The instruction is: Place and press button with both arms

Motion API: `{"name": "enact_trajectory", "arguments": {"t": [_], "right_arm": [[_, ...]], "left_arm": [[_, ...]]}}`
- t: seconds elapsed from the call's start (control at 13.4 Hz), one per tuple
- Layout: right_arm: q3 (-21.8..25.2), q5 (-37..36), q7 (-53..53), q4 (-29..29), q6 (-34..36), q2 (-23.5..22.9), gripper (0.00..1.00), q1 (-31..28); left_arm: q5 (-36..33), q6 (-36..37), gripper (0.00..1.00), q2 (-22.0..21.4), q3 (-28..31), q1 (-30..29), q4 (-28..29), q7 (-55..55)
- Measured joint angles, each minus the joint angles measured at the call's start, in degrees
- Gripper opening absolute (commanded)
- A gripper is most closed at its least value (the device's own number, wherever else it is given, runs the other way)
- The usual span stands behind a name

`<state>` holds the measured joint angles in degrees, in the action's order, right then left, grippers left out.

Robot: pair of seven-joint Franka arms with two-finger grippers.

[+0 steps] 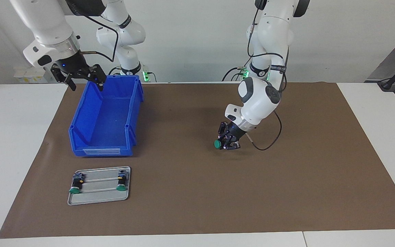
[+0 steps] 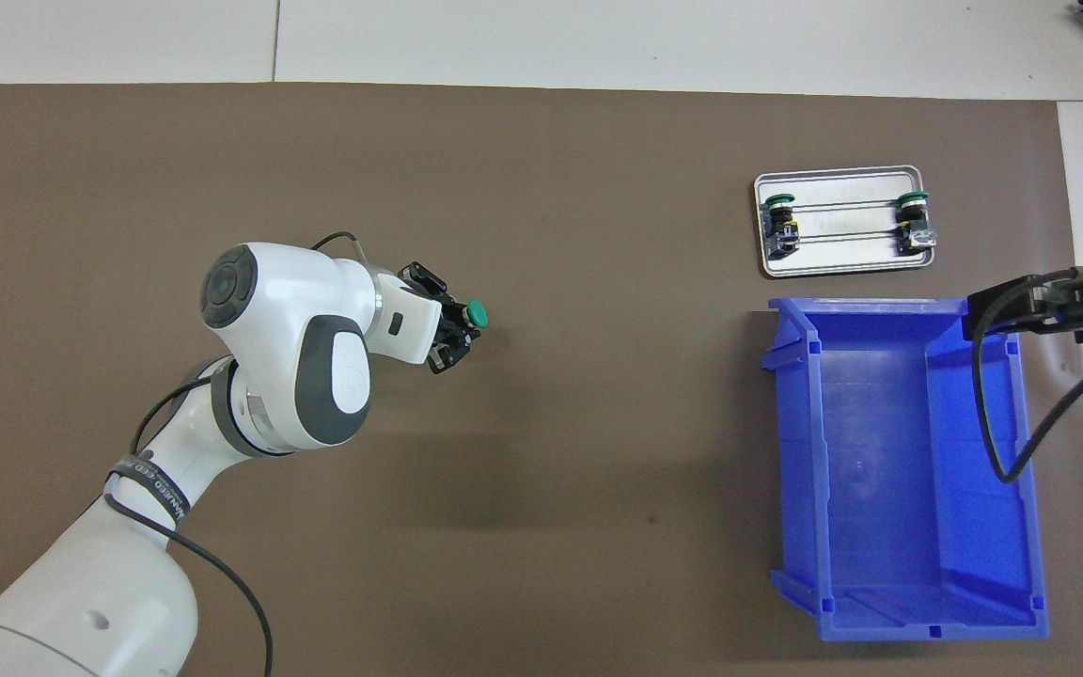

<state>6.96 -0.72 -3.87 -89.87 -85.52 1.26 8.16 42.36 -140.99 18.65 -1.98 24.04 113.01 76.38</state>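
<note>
Brown mat (image 1: 190, 192) covers the white table.
Left gripper (image 1: 227, 142), low over the mat's middle, clamps the green-capped push-button (image 1: 217, 144); right gripper (image 1: 81, 77) waits, fingers apart, over the blue plastic bin (image 1: 91, 123).

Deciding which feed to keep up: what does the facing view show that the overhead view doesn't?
Facing only: the right hand, open, and the left hand's height over the mat. Overhead only: the whole bin floor, bare. Both: the left hand shut on a button, two more buttons on the tray.
</note>
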Motion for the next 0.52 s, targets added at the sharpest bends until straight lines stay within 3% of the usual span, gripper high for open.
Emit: {"name": "enact_trajectory", "arguments": {"t": [0.52], "right_arm": [[0.0, 0.0, 0.0, 0.0, 0.0, 0.0, 1.00, 0.0]], "left_arm": [[20.2, 0.1, 0.04, -0.2, -0.1, -2.2, 1.7, 18.8]]}}
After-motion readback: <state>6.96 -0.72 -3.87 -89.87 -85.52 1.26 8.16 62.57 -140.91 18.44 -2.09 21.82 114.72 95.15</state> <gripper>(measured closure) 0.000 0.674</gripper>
